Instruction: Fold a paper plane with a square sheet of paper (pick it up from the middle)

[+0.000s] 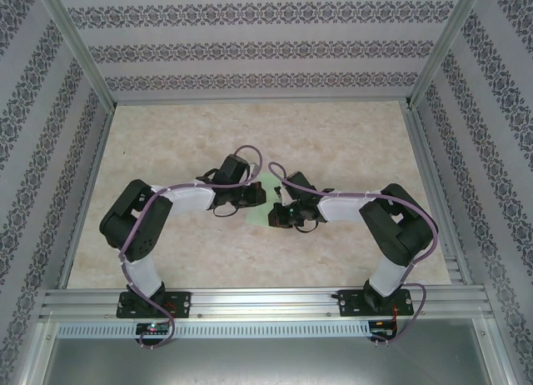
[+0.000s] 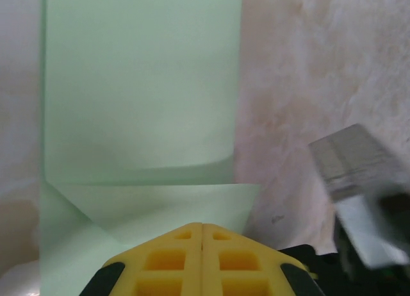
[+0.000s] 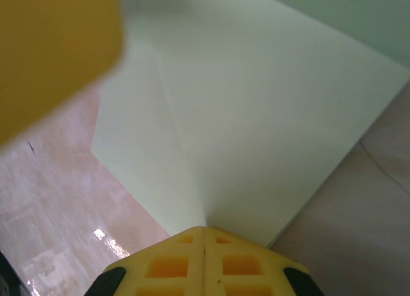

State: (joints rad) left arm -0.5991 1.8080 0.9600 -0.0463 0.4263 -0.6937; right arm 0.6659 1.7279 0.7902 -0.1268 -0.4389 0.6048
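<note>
Left wrist view: left gripper (image 2: 203,227) and right gripper (image 3: 205,230), both pressed together, bear on the half-folded square sheet of paper (image 2: 141,84) at the centre of the table (image 1: 350,152); uneven dragging could skew its crease.

The left arm (image 1: 179,200) and right arm (image 1: 354,208) show black joints, white links, purple cables (image 1: 247,152) and yellow pocketed fingers (image 2: 168,263).

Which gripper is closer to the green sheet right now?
Neither left nor right clearly: both shut grippers reach it. The left gripper sits over a folded flap of the sheet; the right gripper meets it from the opposite side, where a crease ends.
</note>
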